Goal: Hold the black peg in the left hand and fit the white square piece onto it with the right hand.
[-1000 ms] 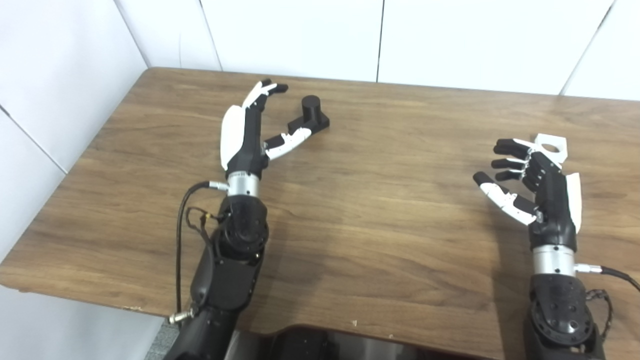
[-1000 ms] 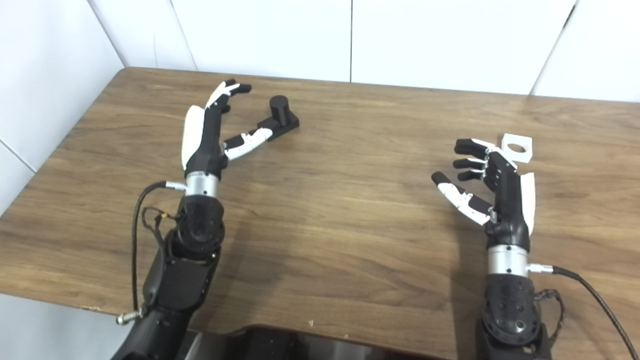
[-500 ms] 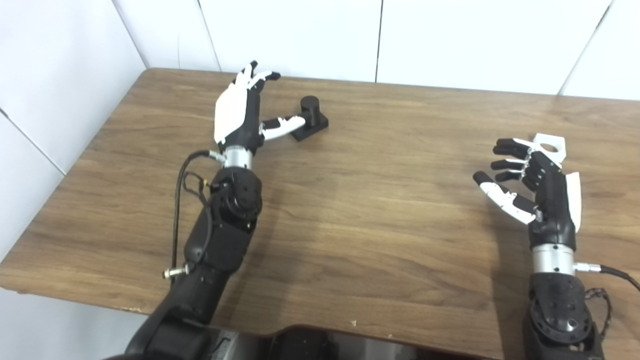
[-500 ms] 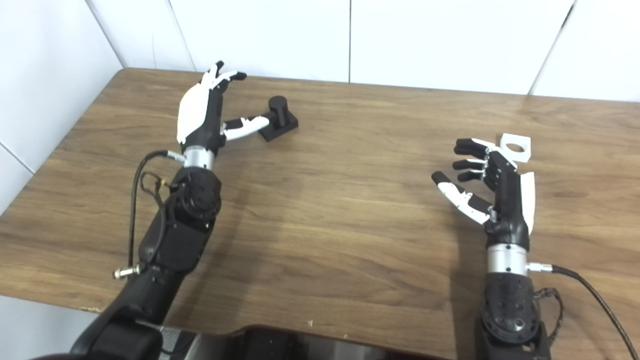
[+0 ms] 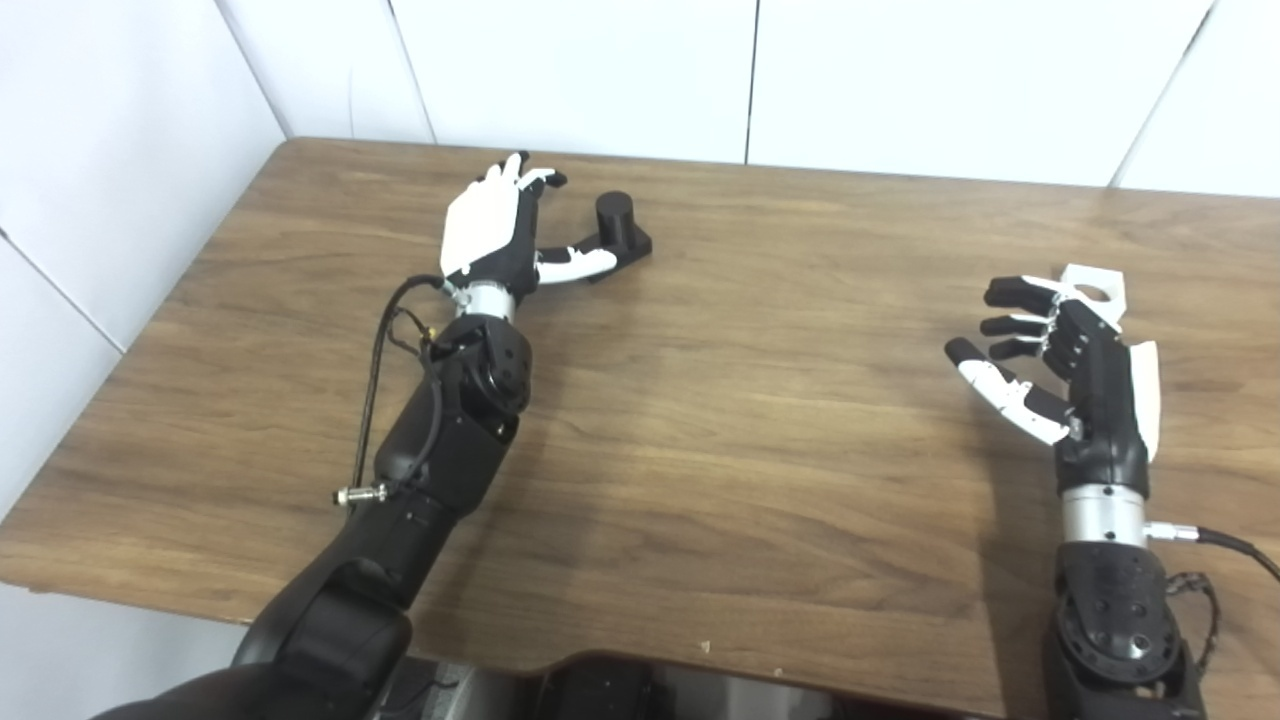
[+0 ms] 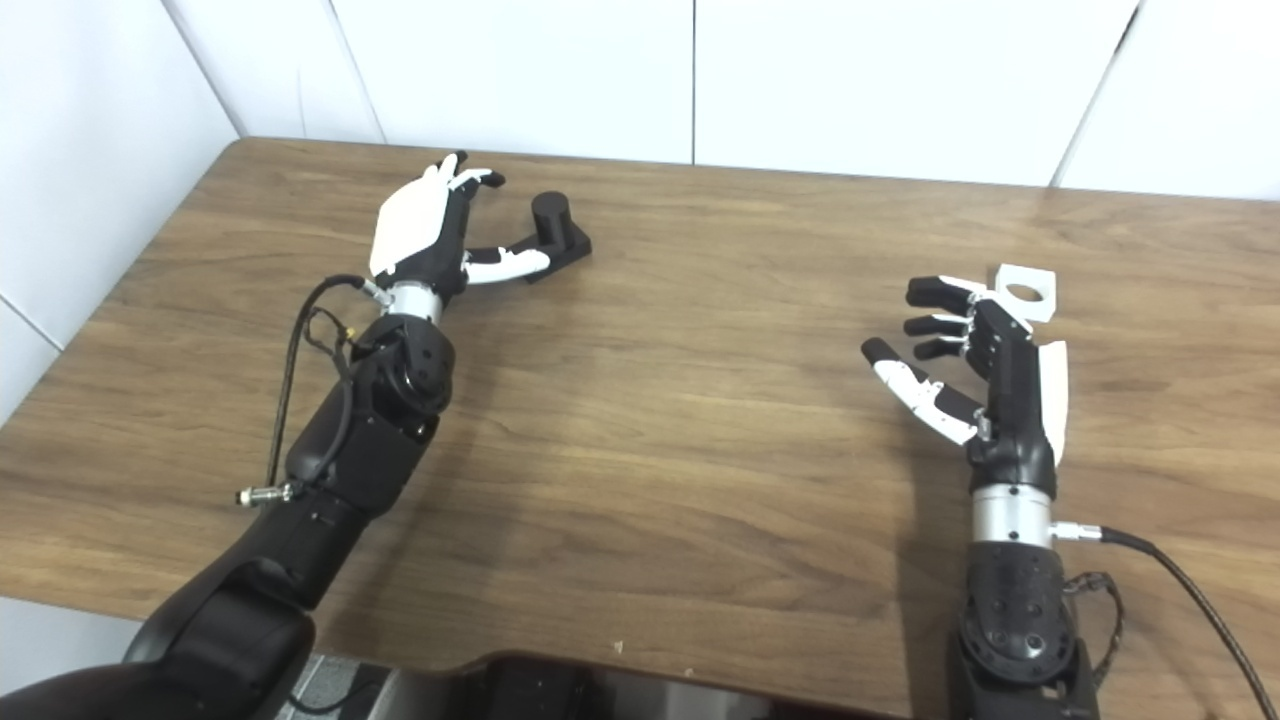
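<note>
The black peg, a short cylinder on a flat black base, rests on the wooden table at the back left. My left hand is open just left of it, fingers spread above the table, thumb lying along the base. Whether the thumb touches the base I cannot tell. The white square piece, with a round hole, lies flat at the right. My right hand hovers open just in front of it, fingers curled, holding nothing.
White wall panels stand close behind and to the left of the table. A cable loops off the left forearm, and another cable trails from the right wrist. The table's front edge runs near the picture's bottom.
My left arm has reached farther toward the back, bringing the hand down beside the peg, and the hand has turned palm-down. The right hand has stayed where it was.
</note>
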{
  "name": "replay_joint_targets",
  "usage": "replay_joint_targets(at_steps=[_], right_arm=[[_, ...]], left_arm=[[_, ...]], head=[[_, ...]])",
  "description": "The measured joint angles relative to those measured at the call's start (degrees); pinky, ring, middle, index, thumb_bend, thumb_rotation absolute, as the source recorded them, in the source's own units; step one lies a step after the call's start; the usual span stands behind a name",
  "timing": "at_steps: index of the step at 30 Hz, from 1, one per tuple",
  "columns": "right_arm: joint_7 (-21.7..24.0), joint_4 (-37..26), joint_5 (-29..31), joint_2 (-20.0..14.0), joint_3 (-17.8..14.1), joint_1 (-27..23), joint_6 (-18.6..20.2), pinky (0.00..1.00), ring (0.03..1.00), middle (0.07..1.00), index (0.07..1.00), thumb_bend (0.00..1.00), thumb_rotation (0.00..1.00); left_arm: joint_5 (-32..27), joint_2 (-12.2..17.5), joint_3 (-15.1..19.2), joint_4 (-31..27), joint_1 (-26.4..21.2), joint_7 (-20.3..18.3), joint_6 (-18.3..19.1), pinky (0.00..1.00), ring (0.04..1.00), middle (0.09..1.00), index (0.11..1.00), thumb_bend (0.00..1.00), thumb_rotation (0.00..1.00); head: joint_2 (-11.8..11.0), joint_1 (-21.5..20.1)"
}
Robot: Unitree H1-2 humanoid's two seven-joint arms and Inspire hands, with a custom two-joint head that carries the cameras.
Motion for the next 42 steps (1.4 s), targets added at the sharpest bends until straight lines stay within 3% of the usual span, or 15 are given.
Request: replay_joint_targets(at_steps=[8,21,34,42], right_arm=[[-0.45,0.01,-0.11,0.02,0.01,-0.03,-0.08,0.49,0.593,0.670,0.643,0.55,0.17],[-0.95,-0.01,-0.37,0.01,-0.03,-0.06,-0.08,0.49,0.598,0.675,0.652,0.56,0.18],[-1.11,-0.03,-0.64,0.01,-0.31,-0.11,-0.04,0.50,0.605,0.678,0.652,0.56,0.21],[-1.12,-0.06,-0.71,0.02,-0.49,-0.11,-0.03,0.49,0.601,0.673,0.652,0.57,0.21]], left_arm=[[-0.02,0.12,-1.17,1.51,-0.90,-1.22,0.30,1.00,1.000,1.000,0.745,1.00,0.51],[-1.94,-0.74,-1.67,6.08,-0.94,-0.97,-1.11,1.00,1.000,1.000,0.690,0.99,0.44],[-2.15,-2.03,-3.07,12.70,-3.84,4.02,-4.90,1.00,1.000,1.000,0.652,0.92,0.41],[-3.77,-2.95,-3.07,18.61,-5.61,9.46,-7.75,1.00,1.000,0.985,0.618,0.87,0.41]], head=[[0.09,-0.62],[0.35,-1.23],[0.53,-1.93],[0.44,-2.46]])
